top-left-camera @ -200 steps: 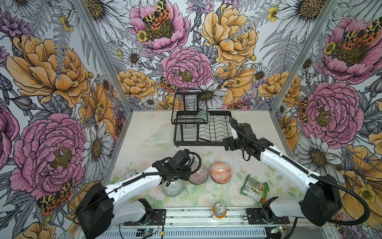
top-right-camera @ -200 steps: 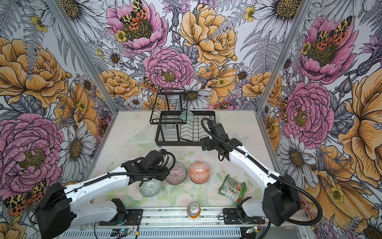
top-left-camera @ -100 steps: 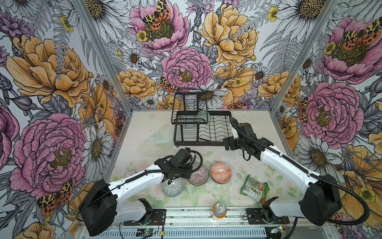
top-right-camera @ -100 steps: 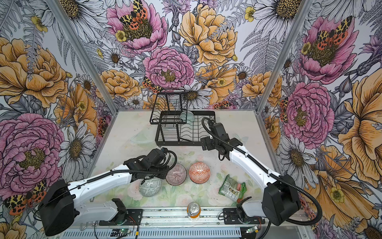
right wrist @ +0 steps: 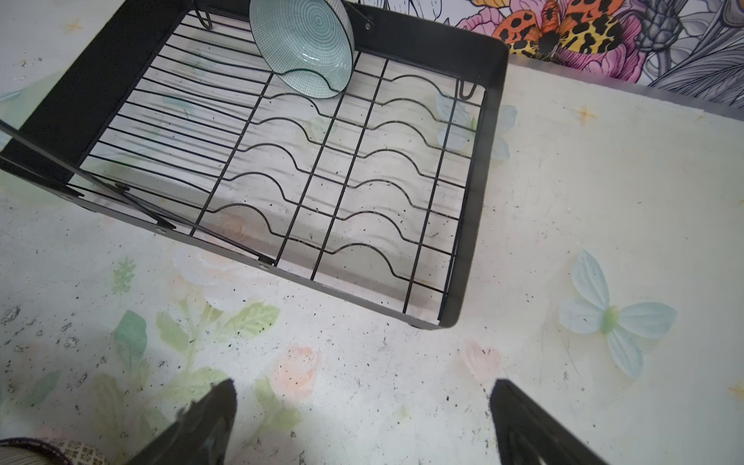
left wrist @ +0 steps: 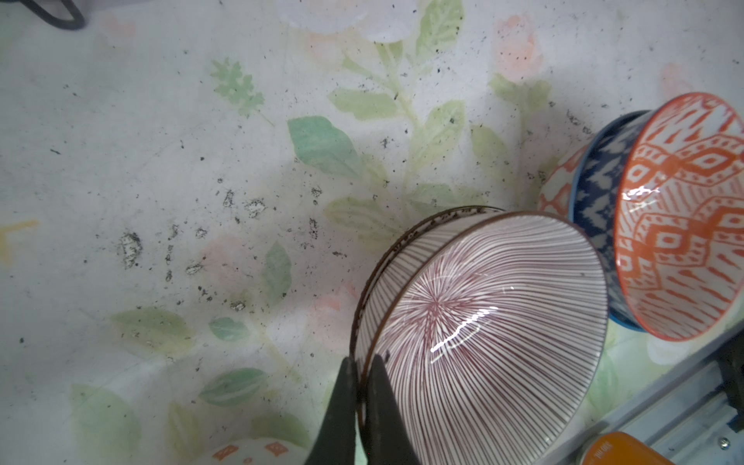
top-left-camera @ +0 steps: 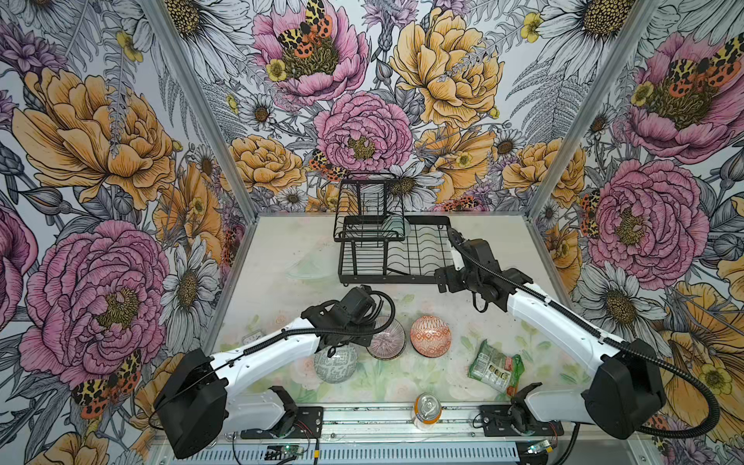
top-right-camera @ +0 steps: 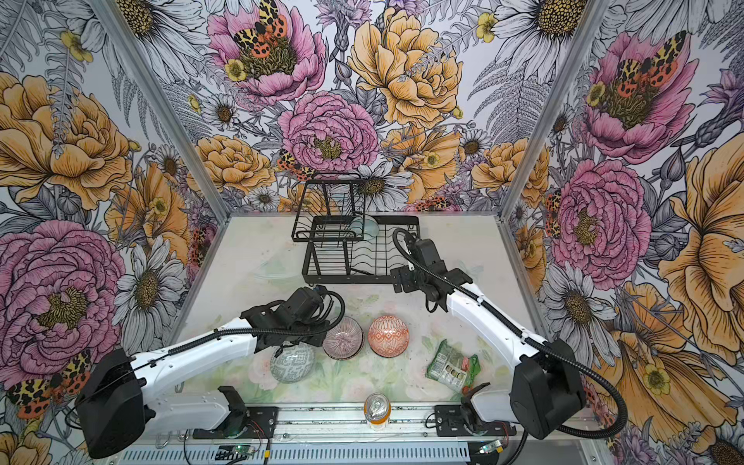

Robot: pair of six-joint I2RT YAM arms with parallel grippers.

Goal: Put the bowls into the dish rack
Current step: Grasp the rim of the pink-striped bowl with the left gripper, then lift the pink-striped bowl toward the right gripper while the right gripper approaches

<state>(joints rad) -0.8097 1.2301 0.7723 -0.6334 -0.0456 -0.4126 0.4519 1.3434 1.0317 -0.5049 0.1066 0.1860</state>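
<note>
The round pink-striped ceramic bowl (left wrist: 483,322) sits nested in a dark-rimmed bowl (left wrist: 439,215), in front of the black wire dish rack (right wrist: 493,100). The left hand (left wrist: 361,374) pinches its thin rim; the right hand (right wrist: 362,388) is spread. Such a small pinch could slip

Pink-striped bowl (top-right-camera: 344,340) beside orange bowl (top-right-camera: 388,336), teal bowl (top-right-camera: 370,227) in dish rack (top-right-camera: 346,280)

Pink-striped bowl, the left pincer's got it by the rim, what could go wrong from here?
1. The left pincer grips only the thin rim of the pink-striped bowl, so it may tilt or slip when lifted.
2. It sits nested in a lower bowl, which could lift along or get dragged.
3. The orange-white bowl stands close beside; a swing might knock it.
</note>
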